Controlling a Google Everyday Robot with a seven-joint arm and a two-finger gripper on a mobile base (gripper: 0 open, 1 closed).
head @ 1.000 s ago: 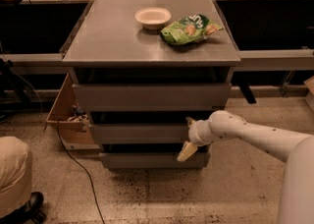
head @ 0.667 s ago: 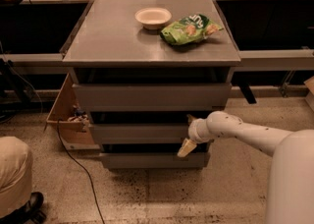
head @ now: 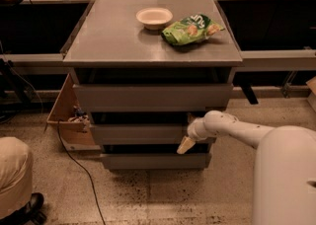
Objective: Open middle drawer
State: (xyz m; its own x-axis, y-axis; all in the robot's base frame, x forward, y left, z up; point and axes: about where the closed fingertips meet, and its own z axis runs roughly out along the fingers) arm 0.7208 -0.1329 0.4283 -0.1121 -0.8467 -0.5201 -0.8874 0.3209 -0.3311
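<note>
Grey middle drawer (head: pixel 138 133) (handleless), seemingly shut, gripper (head: pixel 186 145) by its front

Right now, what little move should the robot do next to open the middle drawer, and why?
Probably a short pull straight back toward the robot: the gripper sits at the right end of the middle drawer, by its front's upper edge, and the drawer looks hardly open yet.

cream gripper (head: pixel 186 145) at grey middle drawer (head: pixel 138 133); bag (head: pixel 190 29) seemingly green.

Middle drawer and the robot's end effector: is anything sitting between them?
Nothing: in the camera view the end effector sits against the front of the middle drawer, at its right end.
</note>
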